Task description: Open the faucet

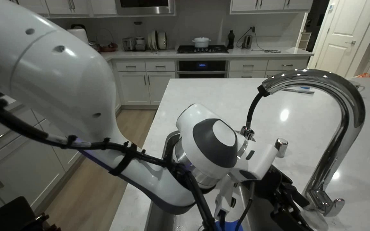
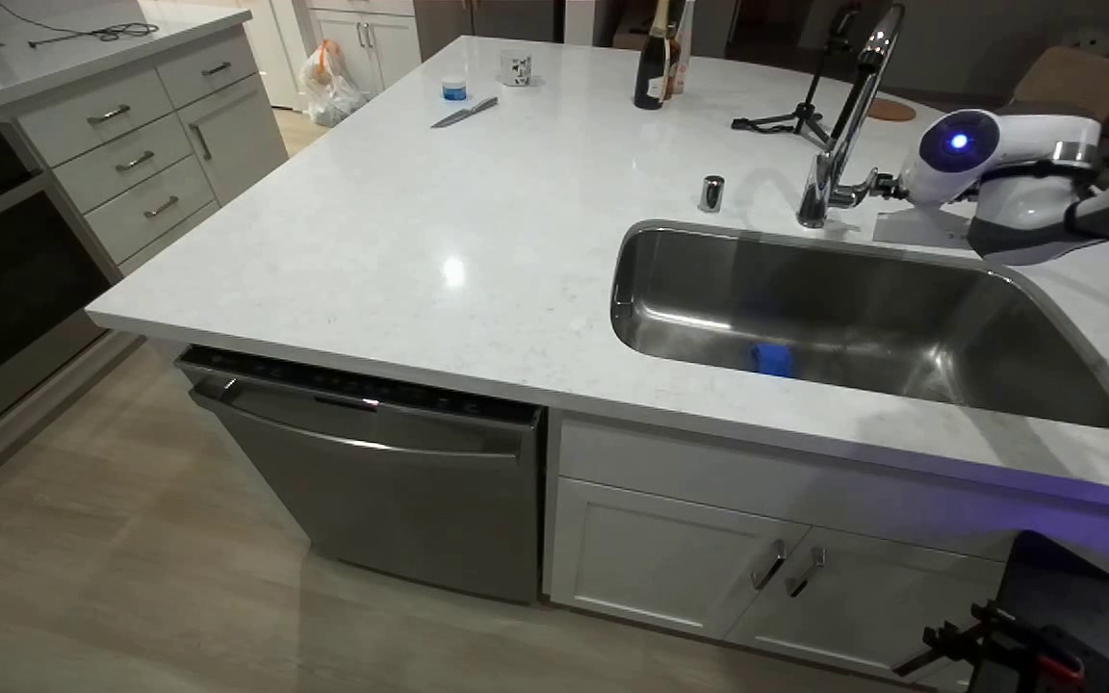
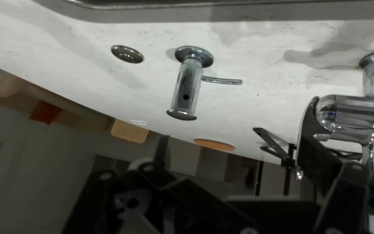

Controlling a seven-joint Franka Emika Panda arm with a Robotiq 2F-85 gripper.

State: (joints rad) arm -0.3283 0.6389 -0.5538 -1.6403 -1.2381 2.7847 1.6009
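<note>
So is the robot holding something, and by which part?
Nothing: the gripper is open. In the wrist view one fingertip overlaps the faucet lever; touching or not, I can't tell.

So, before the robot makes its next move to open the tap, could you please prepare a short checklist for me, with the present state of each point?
1. Gripper open: ok, its fingers stand apart in the wrist view.
2. Handle of the tap in sight: ok, it shows in an exterior view.
3. Finger touching the handle: cannot tell, they overlap in the wrist view.
4. Soap pump clear of the fingers: ok, a gap shows in the wrist view.
5. Sink free of things: not ok, a blue object is inside.
</note>
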